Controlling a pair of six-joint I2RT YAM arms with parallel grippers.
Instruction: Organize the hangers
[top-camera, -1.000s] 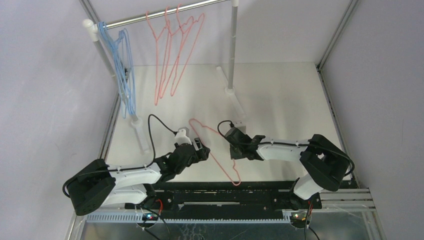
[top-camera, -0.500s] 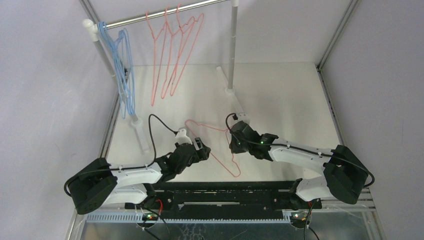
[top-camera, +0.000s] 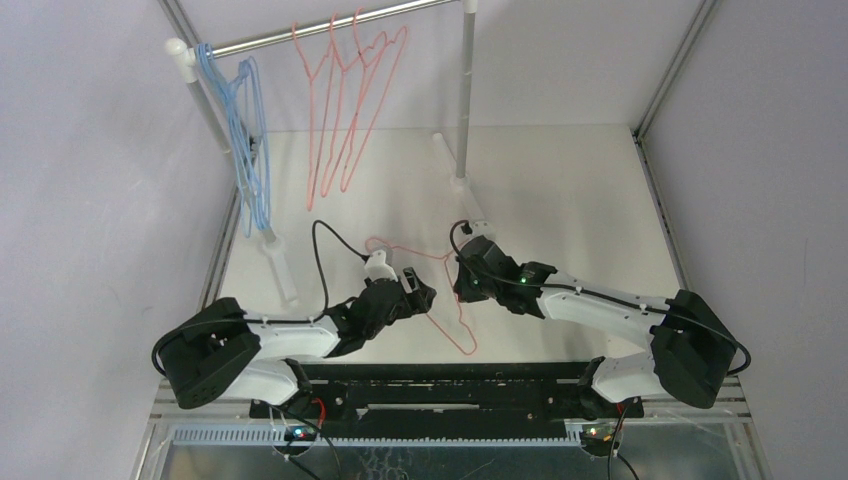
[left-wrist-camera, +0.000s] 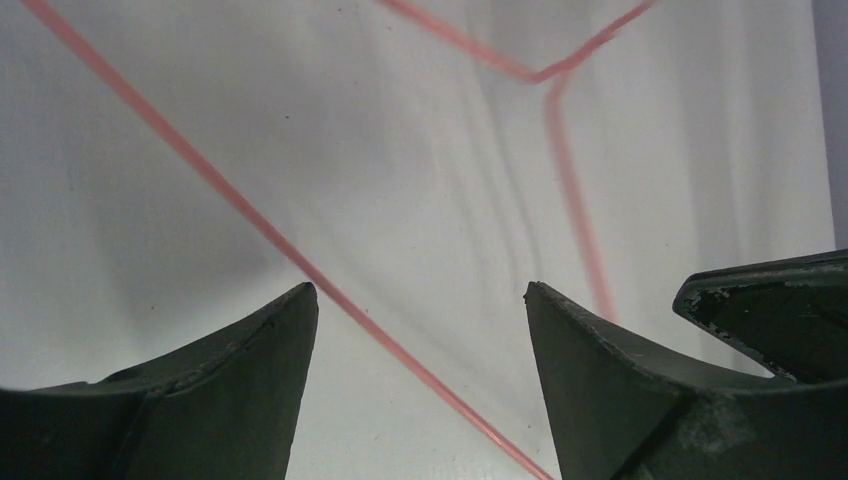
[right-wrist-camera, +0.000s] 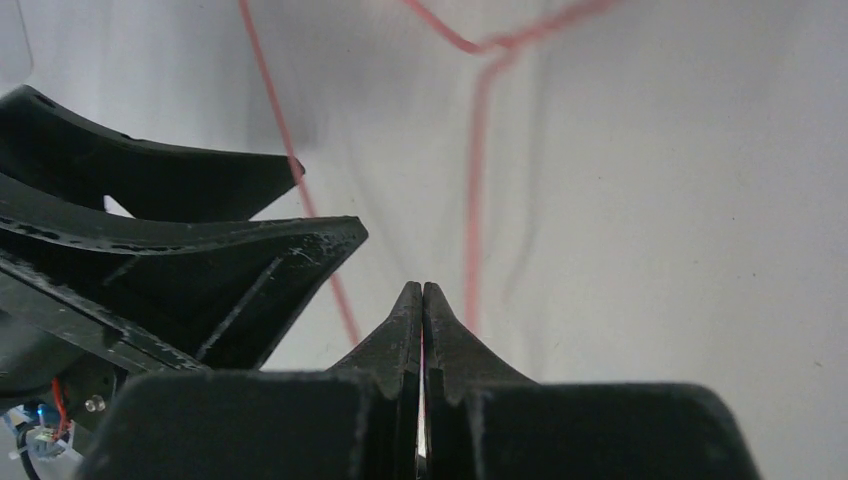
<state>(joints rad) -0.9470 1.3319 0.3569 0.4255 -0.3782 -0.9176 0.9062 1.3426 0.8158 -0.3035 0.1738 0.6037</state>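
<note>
With blue hangers (top-camera: 245, 130) hung on the rail (top-camera: 330, 24) far beyond, a loose pink hanger (left-wrist-camera: 270, 235) sits between the grippers, the right gripper (top-camera: 462, 283) pinched tight on its wire, presumably to lift it, while the left gripper (top-camera: 420, 297) gapes wide astride another strand, holding nothing.

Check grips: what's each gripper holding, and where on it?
Right gripper is shut on the pink hanger, pinching a wire run; exact part unclear. Left gripper is open, holding nothing.
</note>
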